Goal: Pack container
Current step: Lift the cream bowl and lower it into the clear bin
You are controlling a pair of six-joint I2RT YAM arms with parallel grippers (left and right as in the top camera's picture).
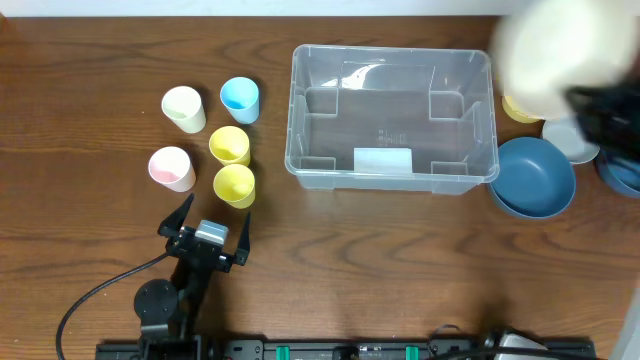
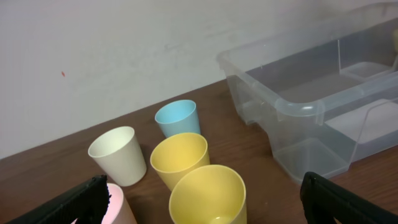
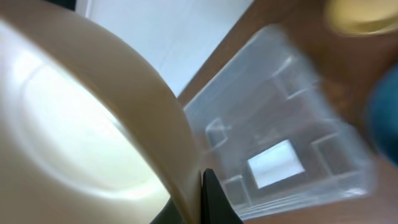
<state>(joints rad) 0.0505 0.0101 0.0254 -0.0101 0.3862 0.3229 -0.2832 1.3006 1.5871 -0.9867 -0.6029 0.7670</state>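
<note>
R gripper [image 3: 208, 202] pinches cream bowl [image 3: 81, 124] rim; overhead blurred, probably over container [image 1: 293, 120] corner.

A blurred cream bowl [image 1: 560, 50] partly hides a yellow bowl [image 1: 519, 109].

overhead: fixed high, straight down on the whole bench [image 1: 400, 250] | left wrist: low near the bench, level gaze past the cups [image 2: 180, 155] to wall [image 2: 124, 50] and container [image 2: 292, 112] | right wrist: raised, tight behind a cream bowl [image 3: 81, 124], tilted down into the container | shared: container in all three, cups in overhead and left wrist
</note>
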